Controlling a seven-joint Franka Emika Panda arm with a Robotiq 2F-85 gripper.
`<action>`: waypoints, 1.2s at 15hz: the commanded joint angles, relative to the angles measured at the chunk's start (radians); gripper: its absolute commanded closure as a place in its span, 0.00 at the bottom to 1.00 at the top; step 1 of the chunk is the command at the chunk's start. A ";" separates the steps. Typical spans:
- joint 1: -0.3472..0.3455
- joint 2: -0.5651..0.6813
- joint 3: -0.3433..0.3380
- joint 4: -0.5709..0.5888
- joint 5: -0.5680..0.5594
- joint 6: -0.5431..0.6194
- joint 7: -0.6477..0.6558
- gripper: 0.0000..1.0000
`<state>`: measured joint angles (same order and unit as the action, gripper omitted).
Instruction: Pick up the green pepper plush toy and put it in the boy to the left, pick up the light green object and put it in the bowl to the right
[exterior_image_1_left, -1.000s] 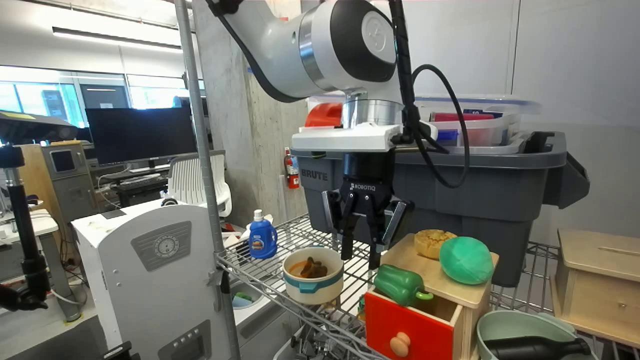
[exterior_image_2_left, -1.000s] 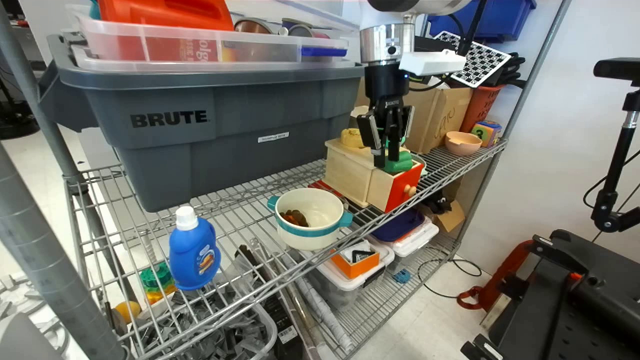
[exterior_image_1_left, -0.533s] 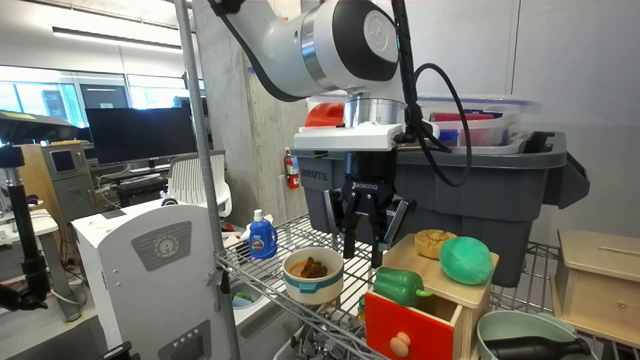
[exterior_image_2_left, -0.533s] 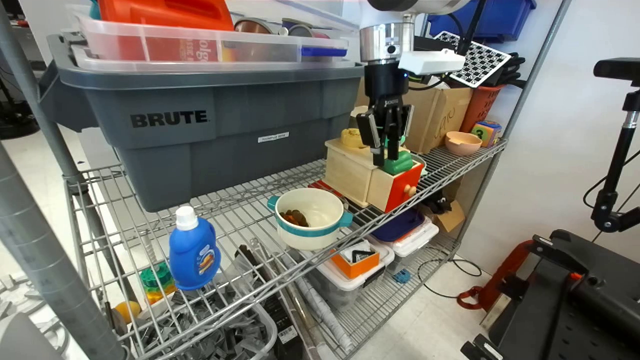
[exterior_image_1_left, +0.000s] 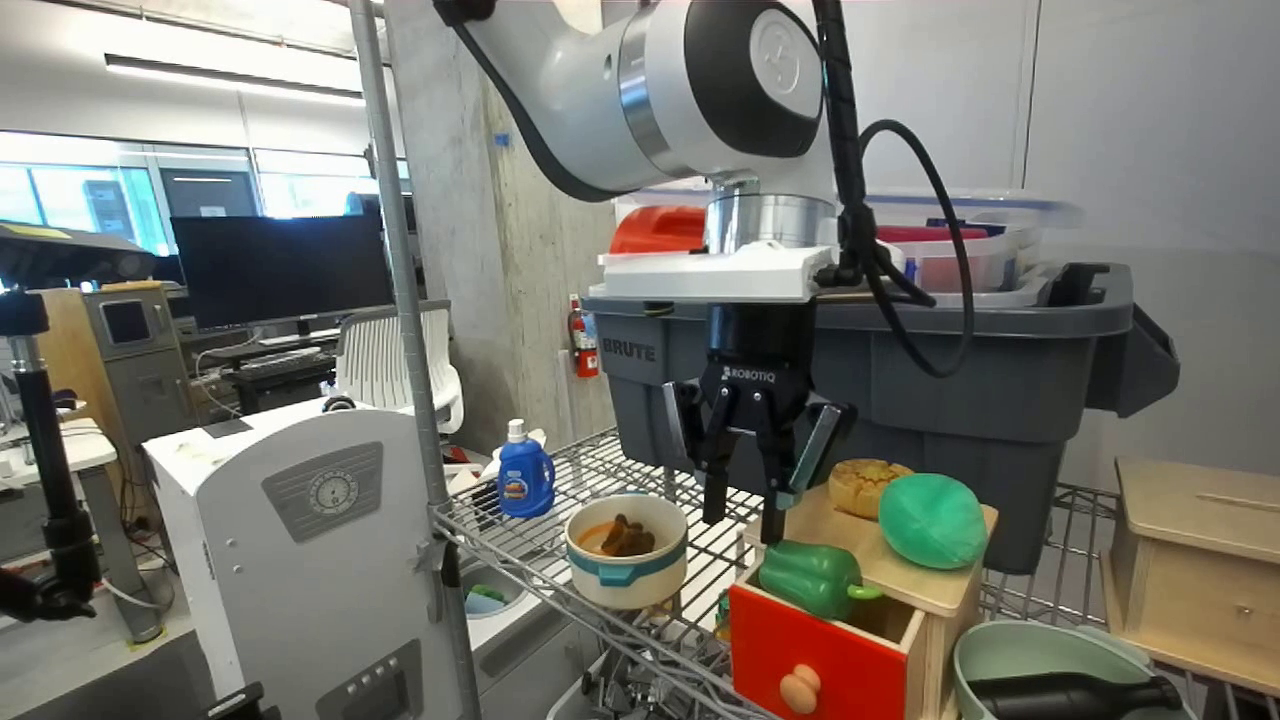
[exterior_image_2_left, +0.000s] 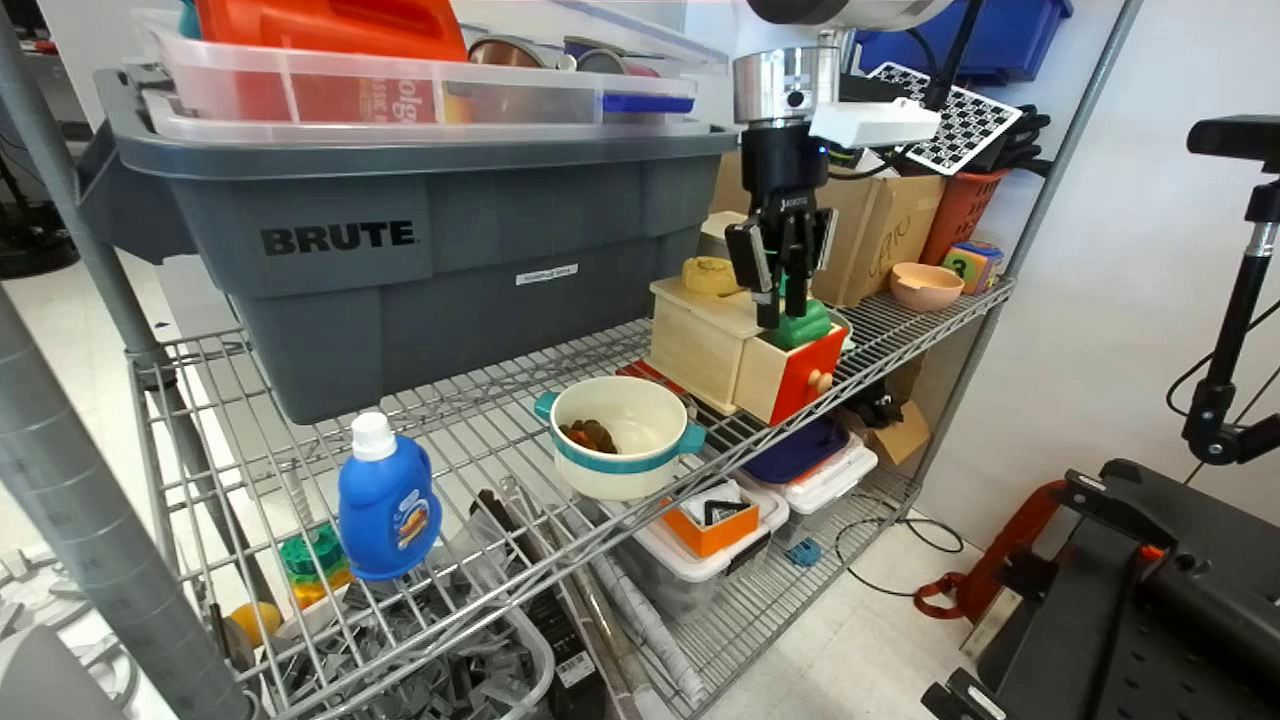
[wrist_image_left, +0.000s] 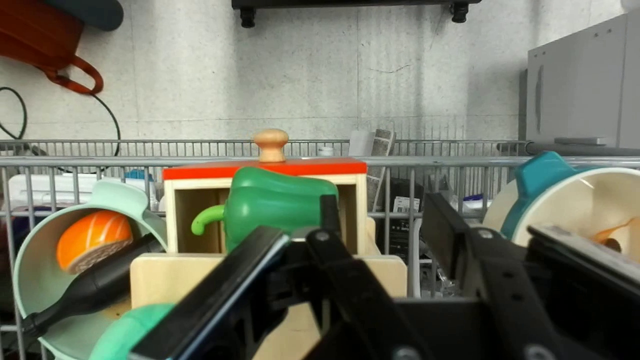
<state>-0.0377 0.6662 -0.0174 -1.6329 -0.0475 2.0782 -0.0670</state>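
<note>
The tool (exterior_image_1_left: 743, 529), spread with nothing gripped, should be centred over the green pepper (exterior_image_1_left: 808, 580) before being lowered, so the drawer (exterior_image_1_left: 850, 657) is not struck

In an exterior view we see the gripper (exterior_image_2_left: 782, 306) w/ jaws apart nr. the wooden box (exterior_image_2_left: 695, 350); green pepper (exterior_image_2_left: 802, 332) is in box's pulled-out drawer (exterior_image_2_left: 800, 388), white bowl (exterior_image_2_left: 642, 420) L of box.
</note>
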 joint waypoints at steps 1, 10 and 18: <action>-0.018 -0.016 0.003 -0.010 0.009 -0.009 -0.027 0.77; -0.016 -0.032 0.004 -0.023 0.001 -0.011 -0.025 0.77; 0.007 -0.118 0.007 -0.078 -0.005 -0.002 -0.018 0.77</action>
<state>-0.0341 0.6108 -0.0139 -1.6604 -0.0475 2.0782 -0.0782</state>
